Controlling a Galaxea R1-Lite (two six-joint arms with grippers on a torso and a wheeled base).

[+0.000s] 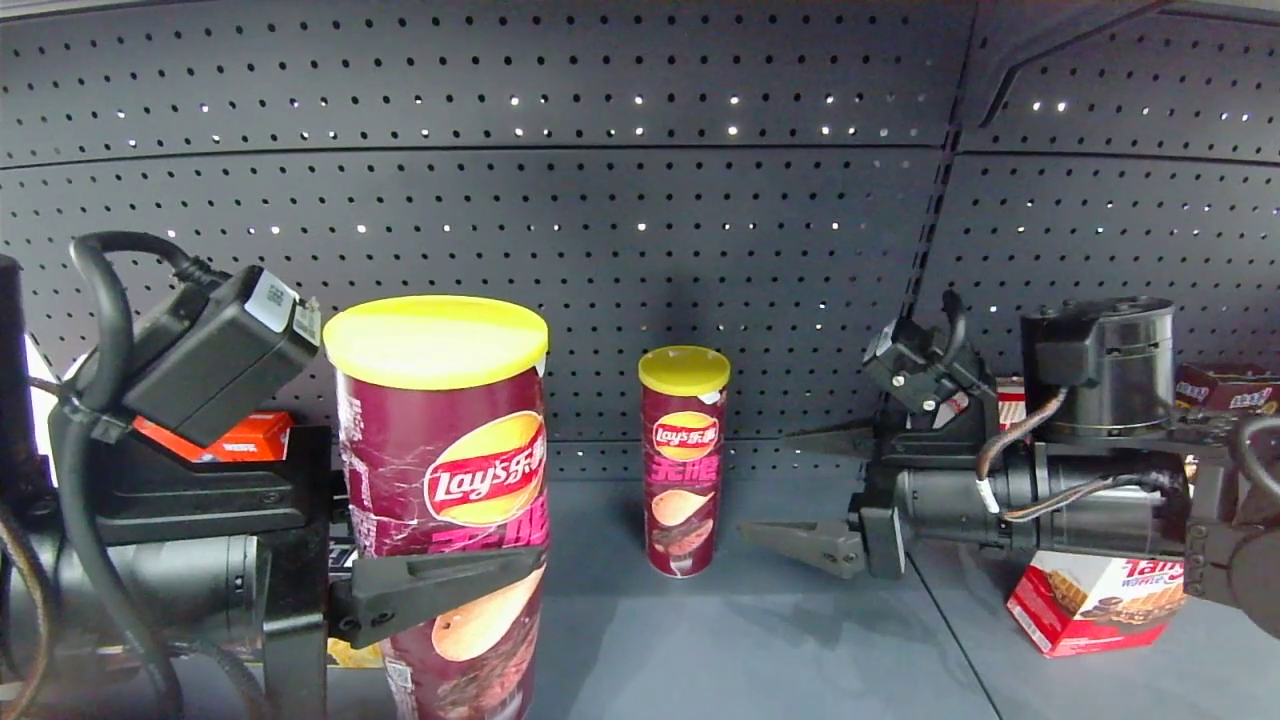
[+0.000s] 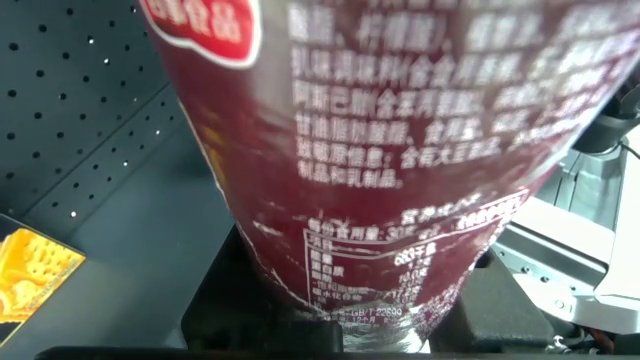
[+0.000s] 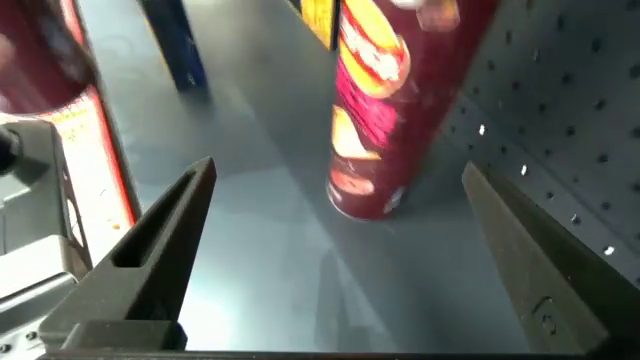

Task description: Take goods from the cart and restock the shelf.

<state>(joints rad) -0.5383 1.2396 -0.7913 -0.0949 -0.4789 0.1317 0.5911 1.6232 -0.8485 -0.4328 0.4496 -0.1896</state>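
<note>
A maroon chip can with a yellow lid (image 1: 440, 470) is held upright, close to the camera, at the left of the shelf; my left gripper (image 1: 455, 570) is shut on its lower body. The can's printed side (image 2: 390, 160) shows close up in the left wrist view. A second, matching can (image 1: 684, 460) stands on the shelf board near the pegboard, also visible as the standing can (image 3: 375, 130). My right gripper (image 1: 800, 490) hangs open just right of that can, fingers apart and holding nothing. In its own view the right gripper (image 3: 340, 270) points at the can's base from a short distance.
The grey shelf board (image 1: 740, 640) ends at a black pegboard back wall (image 1: 640, 220). A red-and-white wafer box (image 1: 1100, 600) lies under my right arm, a brown box (image 1: 1225, 385) behind it. A red box (image 1: 240, 437) sits behind my left arm; a yellow packet (image 2: 35, 275) lies nearby.
</note>
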